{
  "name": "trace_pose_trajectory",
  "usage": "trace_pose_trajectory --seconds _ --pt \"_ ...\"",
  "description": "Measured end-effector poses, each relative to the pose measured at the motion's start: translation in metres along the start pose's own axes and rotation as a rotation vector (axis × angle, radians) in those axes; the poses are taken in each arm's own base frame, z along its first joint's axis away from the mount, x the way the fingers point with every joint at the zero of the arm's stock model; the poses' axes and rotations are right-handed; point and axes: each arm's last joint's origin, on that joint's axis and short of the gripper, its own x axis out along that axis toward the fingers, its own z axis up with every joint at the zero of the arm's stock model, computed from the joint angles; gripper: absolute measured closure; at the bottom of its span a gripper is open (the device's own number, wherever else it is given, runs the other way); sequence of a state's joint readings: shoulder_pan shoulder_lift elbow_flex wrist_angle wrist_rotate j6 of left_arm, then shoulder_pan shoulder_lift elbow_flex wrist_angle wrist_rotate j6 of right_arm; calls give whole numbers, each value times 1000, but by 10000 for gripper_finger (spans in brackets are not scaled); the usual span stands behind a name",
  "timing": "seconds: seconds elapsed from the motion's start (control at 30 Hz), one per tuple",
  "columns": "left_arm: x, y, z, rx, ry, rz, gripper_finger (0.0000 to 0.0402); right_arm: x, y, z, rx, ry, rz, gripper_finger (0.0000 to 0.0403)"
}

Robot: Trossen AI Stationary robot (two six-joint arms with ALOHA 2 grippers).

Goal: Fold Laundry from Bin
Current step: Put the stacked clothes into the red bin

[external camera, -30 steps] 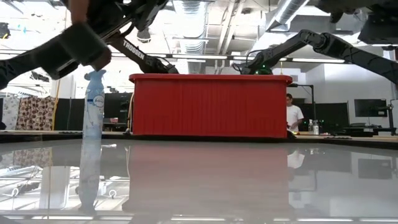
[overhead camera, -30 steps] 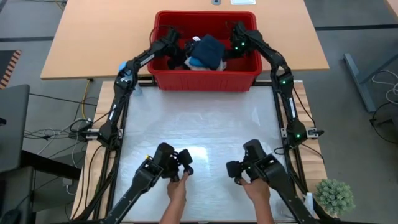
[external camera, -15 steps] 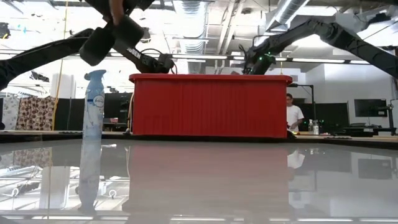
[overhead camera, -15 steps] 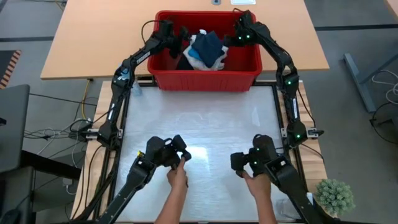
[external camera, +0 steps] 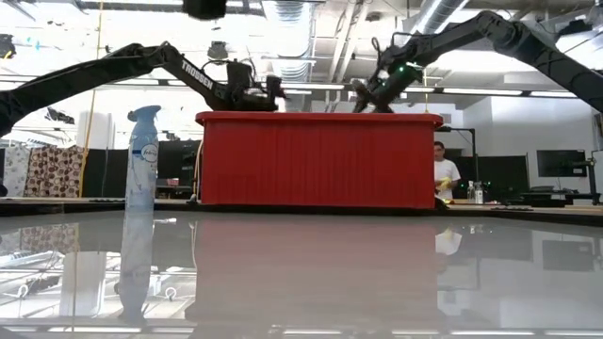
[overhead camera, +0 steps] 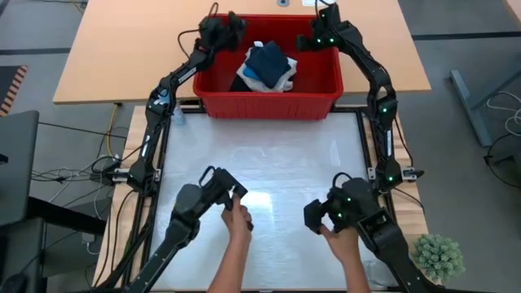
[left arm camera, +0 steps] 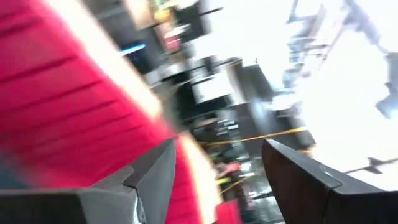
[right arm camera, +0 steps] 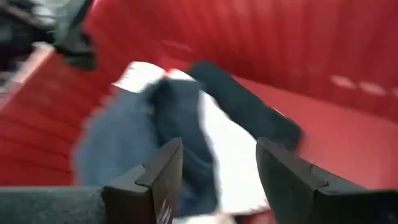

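A red bin [overhead camera: 273, 102] sits at the far edge of a pale, glossy counter [overhead camera: 269, 171], and two dark robot arms reach over it from either side.

The left pincer [overhead camera: 230, 22] hangs above the bin's far left corner. Its two fingers [left arm camera: 155, 174] stand apart with nothing between them; past them the left wrist view shows a blurred stretch of the bin's red wall and rim and the bright room beyond.

The right pincer [overhead camera: 309, 39] hangs above the bin's far right corner, facing the left one across the tub. Its fingers [right arm camera: 165, 171] are also apart and empty. Just ahead of and below this pincer lies the laundry [overhead camera: 267, 65], a heap in the middle of the bin: dark blue cloth on top, white cloth underneath and to one side, and a black piece sticking out at the near left. Neither pincer touches the heap.

In the low view, both pincers show just above the bin's rim, the left one [external camera: 267, 91] and the right one [external camera: 363, 94] a short way apart.

A pale blue spray bottle [external camera: 140, 155] stands on the counter beside the left arm, well outside the bin.

At the near edge of the counter, a person's two hands [overhead camera: 238, 220] rest on a second pair of dark arms. A small green plant [overhead camera: 438, 256] sits off the counter's near right corner. Far back in the room, a person in a white shirt [external camera: 443, 174] stands.
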State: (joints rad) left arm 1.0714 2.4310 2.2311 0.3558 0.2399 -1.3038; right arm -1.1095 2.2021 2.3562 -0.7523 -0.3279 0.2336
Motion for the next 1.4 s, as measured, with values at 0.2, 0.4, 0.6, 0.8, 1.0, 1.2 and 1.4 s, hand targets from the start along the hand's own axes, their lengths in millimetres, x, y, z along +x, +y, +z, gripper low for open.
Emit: trace_pose_trajectory --seconds 0.2,0.4,0.6,0.8,1.0,1.2,1.4 --pt "-7 -35 5 50 10 -376 176 -13 18 16 -51 -89 278 178" --pt "-25 -88 1 43 122 -675 176 -1 59 10 -117 -104 502 199" --pt "-42 -140 6 105 175 -799 176 22 97 -5 -242 -145 500 228" --pt "-58 -178 8 170 234 -887 176 82 79 -37 -203 -56 310 251" --pt "-60 -182 4 174 296 -886 176 129 44 -67 -103 60 260 262" --pt "-59 -183 2 143 313 -882 176 143 31 -78 -81 104 278 265" --pt "-60 -185 -1 96 382 -883 176 111 40 -46 -113 -16 309 265"
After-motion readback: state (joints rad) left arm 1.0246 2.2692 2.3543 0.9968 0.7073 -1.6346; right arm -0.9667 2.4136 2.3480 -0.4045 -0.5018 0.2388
